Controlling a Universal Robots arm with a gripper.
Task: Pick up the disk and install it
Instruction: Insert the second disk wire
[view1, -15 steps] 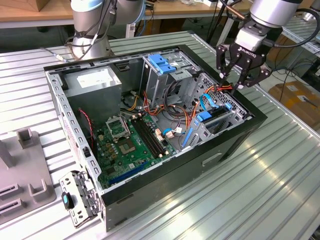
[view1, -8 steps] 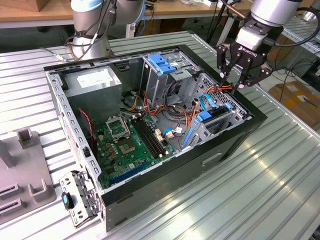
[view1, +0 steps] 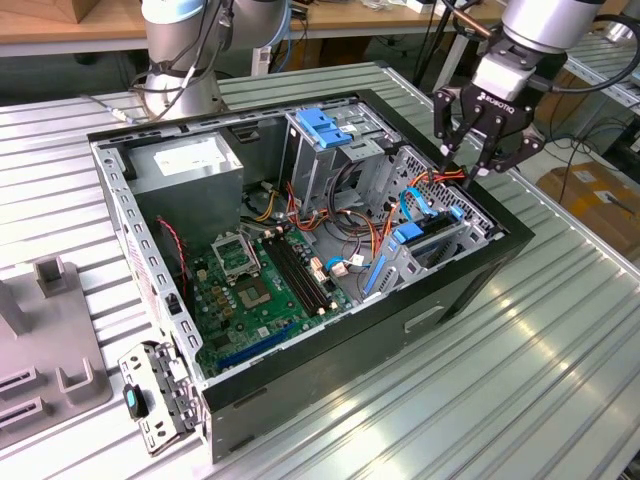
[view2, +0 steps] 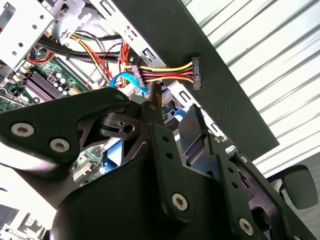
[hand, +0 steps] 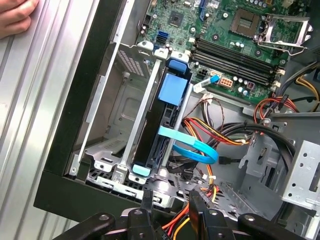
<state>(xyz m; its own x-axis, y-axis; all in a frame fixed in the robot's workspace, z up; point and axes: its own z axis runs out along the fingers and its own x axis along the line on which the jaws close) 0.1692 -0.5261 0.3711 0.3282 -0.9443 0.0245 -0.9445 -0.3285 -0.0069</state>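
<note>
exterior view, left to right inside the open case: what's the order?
Grey power-supply box → motherboard → blue-topped drive cage → disk in its blue carrier, seated in the bay → gripper, above the case's right end over the orange and yellow cables.

One open computer case (view1: 470, 285) on the slatted table (view1: 560, 380); inside it one green motherboard (view1: 255, 290), one grey power-supply box (view1: 190, 165), one blue-topped drive cage (view1: 325, 130), and one disk (hand: 165, 117) seated edge-up in its bay. One gripper (view1: 460, 160) above the case corner, two fingers (view1: 443, 120) counted, spread apart; one multi-wire power connector (view2: 195, 72) lies over the case edge. One flat light-blue cable (hand: 192, 145), one grey fixture block (view1: 45, 355) beside the case, one hand (hand: 15, 17) on the table in the first wrist view.
</note>
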